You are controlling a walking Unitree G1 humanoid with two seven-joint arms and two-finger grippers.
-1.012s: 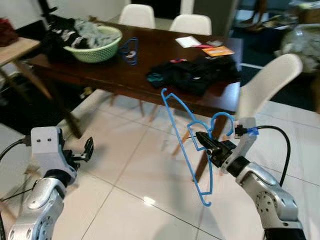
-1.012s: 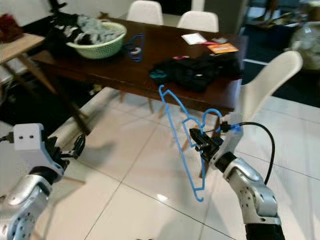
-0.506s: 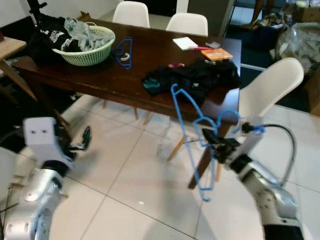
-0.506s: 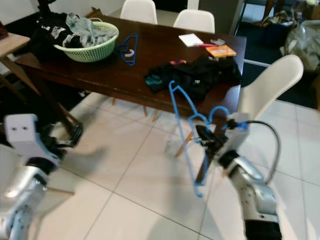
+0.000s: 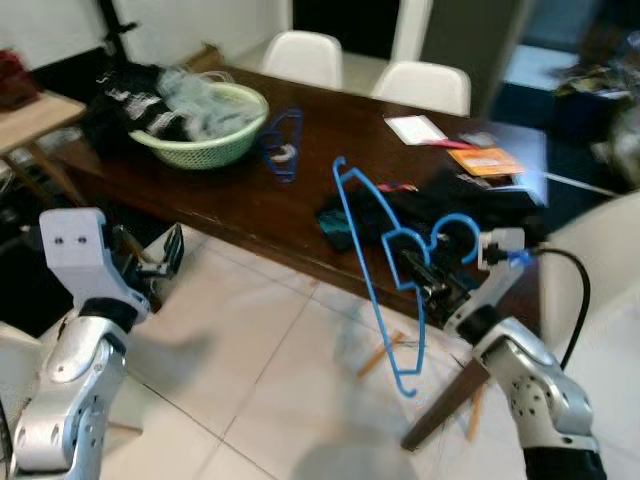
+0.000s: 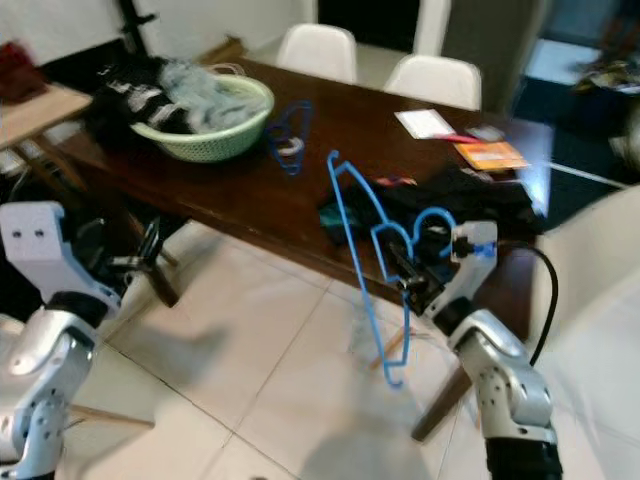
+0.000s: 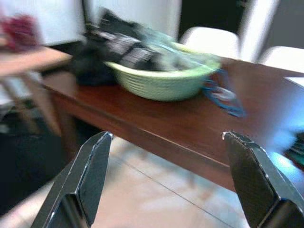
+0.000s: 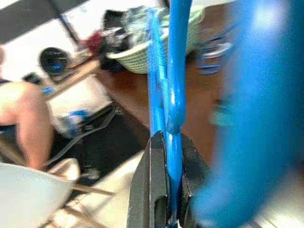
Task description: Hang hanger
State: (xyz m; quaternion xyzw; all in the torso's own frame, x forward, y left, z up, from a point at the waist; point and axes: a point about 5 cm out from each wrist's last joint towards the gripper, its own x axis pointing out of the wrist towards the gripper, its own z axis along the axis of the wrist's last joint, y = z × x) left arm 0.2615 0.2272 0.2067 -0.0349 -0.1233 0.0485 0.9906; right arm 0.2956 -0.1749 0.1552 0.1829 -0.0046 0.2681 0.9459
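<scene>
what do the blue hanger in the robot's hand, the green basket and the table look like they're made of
Blue hanger, clamped in the right hand: probably plastic, going by its thin uniform bright rod with a slight gloss. Green basket: likely moulded plastic, with pale latticed walls and a smooth rim. Table: dark brown wood or veneer, its top polished enough to reflect light; solid or veneer cannot be told.

Basket point(image 5: 205, 125) on table's point(image 5: 250, 190) left; clothes point(image 5: 440, 215), probably, right; chairs point(image 5: 305, 55) behind.
</scene>
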